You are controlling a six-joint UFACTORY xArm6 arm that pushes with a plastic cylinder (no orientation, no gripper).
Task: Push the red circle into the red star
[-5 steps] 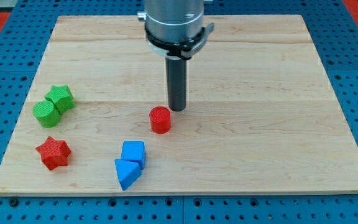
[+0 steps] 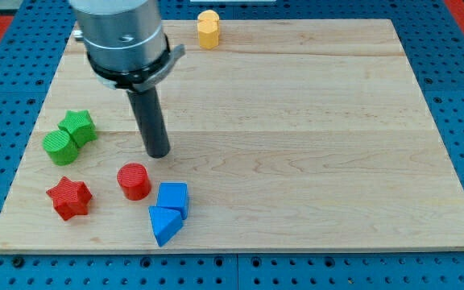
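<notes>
1. The desk is a pale wooden board.
2. My tip rests on it left of centre, just above the red circle and apart from it; the arm carries no gripper.
3. Blue cube and blue wedge touch near the bottom edge.
4. Green star and green cylinder touch near the left edge.
5. The red star lies near the bottom-left corner.
6. The red circle stands between the red star and the blue cube.
7. A yellow block stands at the top edge.
</notes>
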